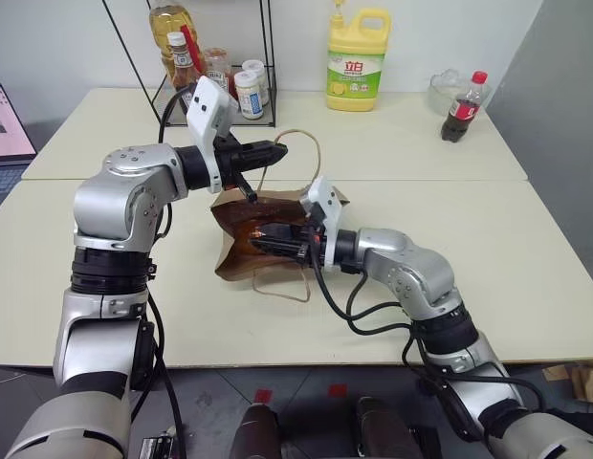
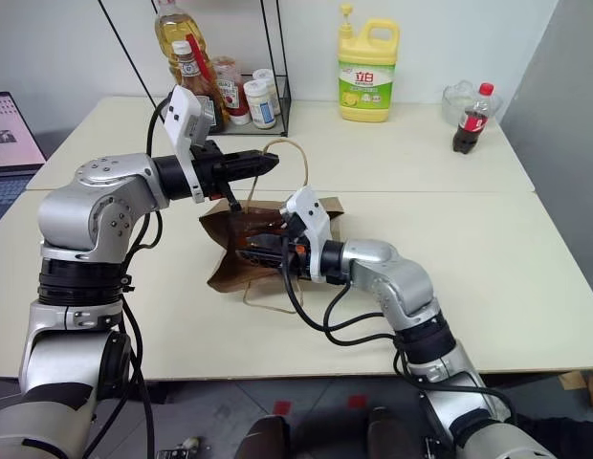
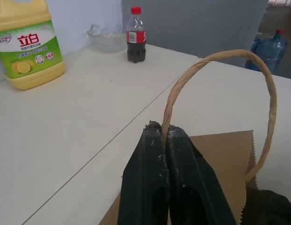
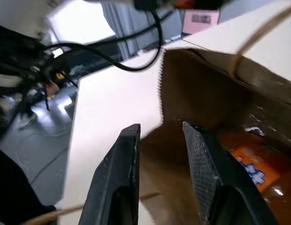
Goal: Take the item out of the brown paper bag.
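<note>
Nearest us, our right gripper [image 4: 159, 140] sits at the mouth of the brown paper bag [image 1: 241, 251], black ribbed fingers parted by a narrow gap with nothing between them. We see the item [image 4: 251, 171] just past the fingertips, inside the bag: a glossy orange bottle with pale markings, catching light. Through the opening in the head views it shows only as an orange glint.

Our left gripper [image 1: 273, 149] is closed tight on one cord handle [image 3: 220, 61], holding it up above the table so the bag's mouth stays lifted toward the right arm. The second handle [image 1: 282, 287] lies slack on the table at the near side.

Progress, as we judge it: bag opened and the reach begun; the bottle is not yet gripped, and the pull-out remains.

Materials: bag is matte kraft paper, creased, with a zigzag-cut rim; handles are tan twisted cord, stiff enough to hold a loop. We expect the packet film to be slippery and to crumple under pinch.

Farther off on the pale table [image 1: 526, 249]: yellow detergent jug [image 1: 357, 62], cola bottle [image 1: 464, 107], wire rack of condiment bottles [image 1: 215, 67].
</note>
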Available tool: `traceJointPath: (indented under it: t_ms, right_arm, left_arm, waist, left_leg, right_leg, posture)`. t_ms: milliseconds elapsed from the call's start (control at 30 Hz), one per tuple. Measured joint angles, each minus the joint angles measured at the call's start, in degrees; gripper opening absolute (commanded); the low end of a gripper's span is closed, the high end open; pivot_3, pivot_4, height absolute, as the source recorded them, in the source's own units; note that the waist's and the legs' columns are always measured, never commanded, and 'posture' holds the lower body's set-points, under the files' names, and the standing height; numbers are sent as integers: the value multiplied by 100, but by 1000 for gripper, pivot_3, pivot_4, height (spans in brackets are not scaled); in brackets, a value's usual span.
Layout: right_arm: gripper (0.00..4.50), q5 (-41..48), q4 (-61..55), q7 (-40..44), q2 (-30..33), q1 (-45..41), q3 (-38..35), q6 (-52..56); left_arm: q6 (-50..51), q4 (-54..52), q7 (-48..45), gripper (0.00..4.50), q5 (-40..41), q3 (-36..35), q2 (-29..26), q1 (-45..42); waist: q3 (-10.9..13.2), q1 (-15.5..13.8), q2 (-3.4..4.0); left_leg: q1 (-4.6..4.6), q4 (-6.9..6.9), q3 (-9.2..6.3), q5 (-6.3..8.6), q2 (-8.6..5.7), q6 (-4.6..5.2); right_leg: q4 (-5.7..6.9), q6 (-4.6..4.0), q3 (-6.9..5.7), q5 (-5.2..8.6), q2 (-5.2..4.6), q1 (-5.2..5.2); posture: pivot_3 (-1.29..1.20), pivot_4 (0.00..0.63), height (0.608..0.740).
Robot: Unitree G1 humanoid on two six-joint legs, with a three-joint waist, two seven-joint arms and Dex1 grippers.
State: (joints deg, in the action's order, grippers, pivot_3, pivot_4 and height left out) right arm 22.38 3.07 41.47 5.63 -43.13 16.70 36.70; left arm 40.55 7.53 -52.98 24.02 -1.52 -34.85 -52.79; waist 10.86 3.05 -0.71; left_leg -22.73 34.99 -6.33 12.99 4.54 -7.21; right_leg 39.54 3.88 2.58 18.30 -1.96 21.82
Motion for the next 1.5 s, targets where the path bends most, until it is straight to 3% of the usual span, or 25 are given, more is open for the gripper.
traceJointPath:
  t_ms: [300, 400, 600, 633, 933, 1200, 1300, 1400, 1500]
  right_arm:
    - [1492, -1309, 871, -472, 2, -530, 403, -710]
    - [2080, -1906, 871, -445, 292, -556, 831, -1123]
    - [4313, -2620, 870, -173, 654, -554, 1315, -1555]
    - [4450, -2704, 870, -153, 666, -554, 1366, -1590]
    - [4450, -3840, 1614, -284, 910, -695, 1808, -2448]
    - [4450, -4393, 2284, -446, 757, -878, 1856, -3156]
    - [3886, -4465, 2552, -486, 701, -978, 1840, -3371]
    - [2914, -4490, 2717, -531, 691, -978, 1805, -3535]
    - [2902, -4493, 2754, -520, 712, -973, 1757, -3633]
  left_arm:
    - [53, -121, 76, 0, 13, 0, 4, 39]
    - [66, -128, 106, 0, 25, -1, 4, 51]
    - [81, -146, 108, 0, 62, -1, 26, 95]
    - [81, -158, 105, 0, 65, -1, 26, 98]
    - [95, -284, 103, 0, 81, 0, 33, 131]
    - [95, -307, 124, 0, 81, 3, 46, 217]
    - [94, -310, 171, 0, 81, 3, 63, 217]
    - [92, -312, 222, 0, 81, 3, 75, 225]
    - [82, -312, 231, 0, 81, 2, 76, 236]
  waist:
    - [0, 16, 0]
    - [0, 13, 0]
    - [0, 21, 0]
    - [0, 21, 0]
    - [0, 22, 0]
    - [-1, 24, -2]
    - [-2, 23, -3]
    - [-2, 22, -3]
    - [-2, 22, -3]
  left_leg:
    - [-13, 0, 1, -2, 0, -3]
    - [-14, 0, 2, -2, 0, -3]
    - [-14, 0, 2, -2, 0, -3]
    - [-15, 0, 2, -2, 0, -3]
    - [-14, 0, 2, -2, 0, -3]
    - [-2, 2, 2, -5, 0, -4]
    - [2, 2, 2, -6, 0, 1]
    - [1, 2, 2, -7, 0, 1]
    - [0, 2, 1, -15, 0, -13]
  right_leg:
    - [5, 0, 2, 0, 0, 17]
    - [4, 0, 2, 0, 0, 17]
    - [5, 0, 2, 0, 0, 19]
    - [5, 0, 3, 0, 0, 19]
    - [5, 0, 3, 0, 0, 19]
    - [27, 0, 6, 0, 0, 17]
    - [36, 0, 6, 0, 0, 16]
    - [36, 0, 6, 0, 0, 16]
    - [36, 0, 5, 0, 0, 16]
  posture:
    - [0, 150, 740]
    - [0, 150, 740]
    - [0, 150, 740]
    - [0, 150, 740]
    - [0, 150, 740]
    - [0, 150, 740]
    - [0, 150, 740]
    - [0, 150, 740]
    - [0, 150, 740]
